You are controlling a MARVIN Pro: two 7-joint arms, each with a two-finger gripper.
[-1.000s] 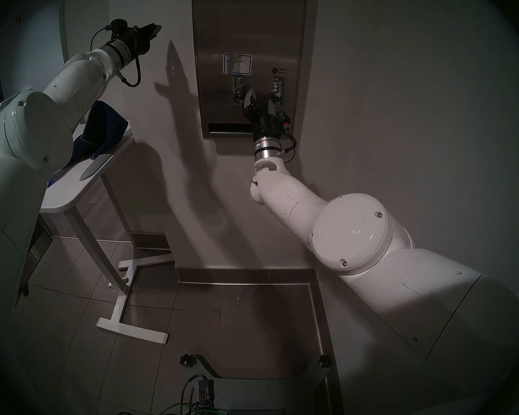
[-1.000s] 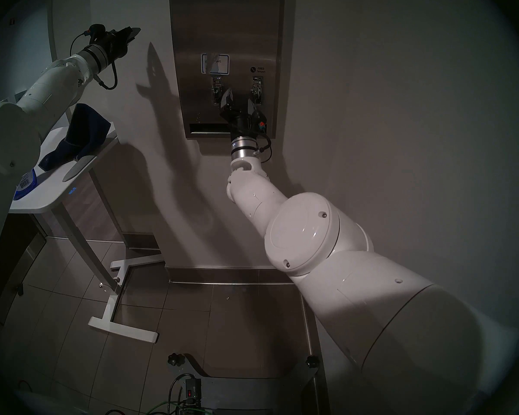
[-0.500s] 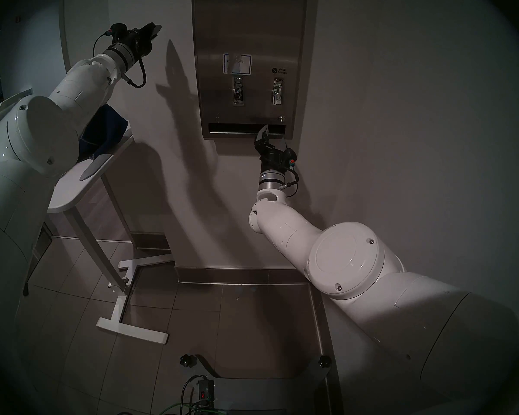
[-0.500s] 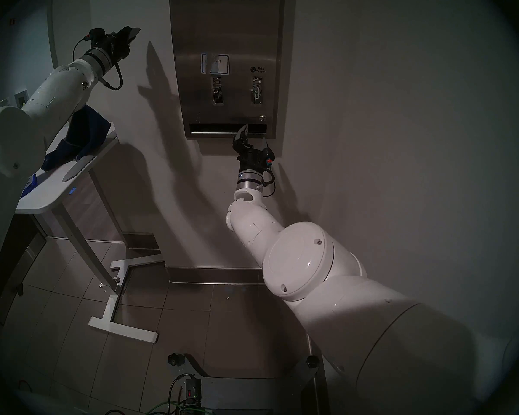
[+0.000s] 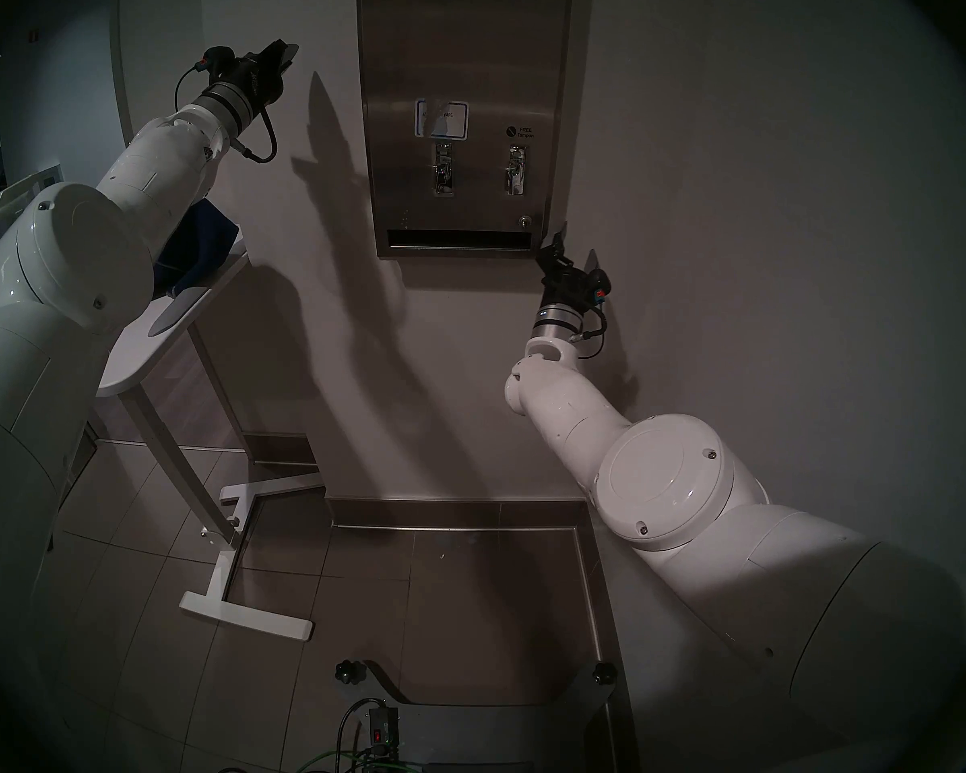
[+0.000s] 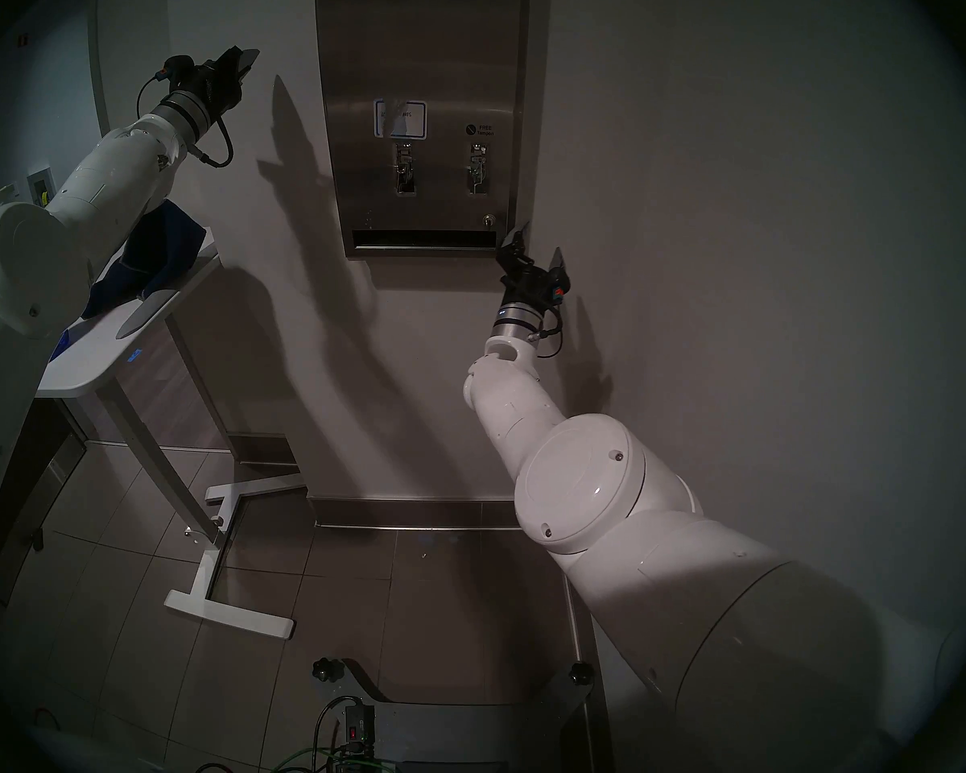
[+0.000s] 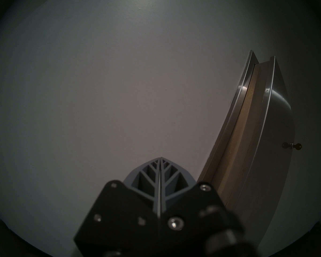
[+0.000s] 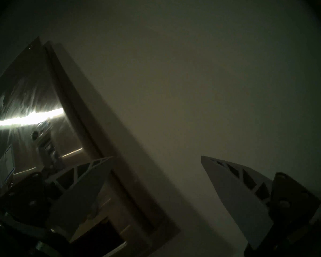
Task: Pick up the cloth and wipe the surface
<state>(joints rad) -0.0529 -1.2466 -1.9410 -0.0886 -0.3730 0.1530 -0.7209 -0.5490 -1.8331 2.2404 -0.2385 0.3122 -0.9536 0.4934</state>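
The dark navy cloth [image 5: 205, 245] [image 6: 157, 250] lies bunched on the white table [image 5: 135, 359], partly hidden behind my left arm; no gripper touches it. The steel dispenser front [image 5: 464, 58] [image 6: 419, 47], the surface, hangs on the wall with two levers, a blue-bordered label and a dark bottom slot. My left gripper [image 5: 287, 55] [image 7: 160, 158] is shut and empty, held high near the wall left of the dispenser [image 7: 278, 112]. My right gripper [image 5: 576, 245] [image 8: 157, 156] stands open and empty just off the dispenser's [image 8: 26, 95] lower right corner.
A flat grey oblong piece [image 5: 177, 309] lies at the table's edge by the cloth, and a blue labelled item [image 6: 60, 345] peeks out under my left arm. The table's white foot [image 5: 246, 610] rests on the tiled floor. Cables and my base [image 5: 383, 727] sit below.
My right gripper, open throughout, dropped from in front of the levers, past the bottom slot, then moved right beyond the dispenser's lower right corner. The left arm shifted only slightly.
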